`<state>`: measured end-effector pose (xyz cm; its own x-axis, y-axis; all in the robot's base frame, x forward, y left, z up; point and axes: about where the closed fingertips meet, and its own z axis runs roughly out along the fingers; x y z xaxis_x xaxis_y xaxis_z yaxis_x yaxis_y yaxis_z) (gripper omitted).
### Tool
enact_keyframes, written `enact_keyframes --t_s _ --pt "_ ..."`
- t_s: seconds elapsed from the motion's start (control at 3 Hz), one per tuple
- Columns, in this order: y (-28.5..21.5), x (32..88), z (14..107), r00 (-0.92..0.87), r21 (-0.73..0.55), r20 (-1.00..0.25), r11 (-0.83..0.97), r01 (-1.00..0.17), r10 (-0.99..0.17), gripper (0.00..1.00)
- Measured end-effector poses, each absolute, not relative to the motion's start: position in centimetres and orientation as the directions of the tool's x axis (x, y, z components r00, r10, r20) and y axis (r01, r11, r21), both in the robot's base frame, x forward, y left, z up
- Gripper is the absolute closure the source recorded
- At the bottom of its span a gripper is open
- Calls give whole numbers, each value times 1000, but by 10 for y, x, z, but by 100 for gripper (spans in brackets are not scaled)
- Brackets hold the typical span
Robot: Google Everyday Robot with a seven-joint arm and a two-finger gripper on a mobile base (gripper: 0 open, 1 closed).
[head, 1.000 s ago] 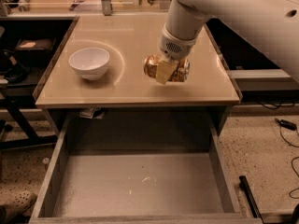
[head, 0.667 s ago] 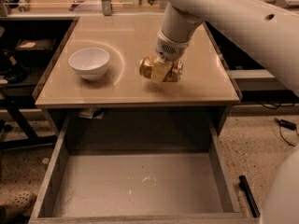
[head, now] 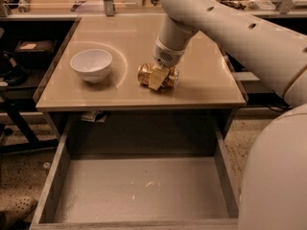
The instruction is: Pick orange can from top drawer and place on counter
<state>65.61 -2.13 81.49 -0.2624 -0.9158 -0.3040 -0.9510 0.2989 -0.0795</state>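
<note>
The orange can lies on its side on the beige counter, near the middle and toward the front edge. My gripper reaches down from the white arm and is closed across the can's middle, one cream fingertip showing in front of it. The top drawer is pulled out below the counter's front edge, and its grey bottom is bare apart from a few specks.
A white bowl stands on the counter to the left of the can. The white arm crosses the right side of the view. Dark shelving stands at the left, and a shoe shows at the bottom left on the speckled floor.
The gripper and can have moved a little left and toward the counter's front edge. The can now rests low on the counter.
</note>
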Motion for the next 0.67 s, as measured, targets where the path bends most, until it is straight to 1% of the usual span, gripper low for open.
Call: enact_keyframes --t_s 0.33,0.67 --pt "-21 656 817 -262 -79 -304 298 -951 -916 93" --pt "-21 656 817 -262 -79 -304 298 -951 -916 68"
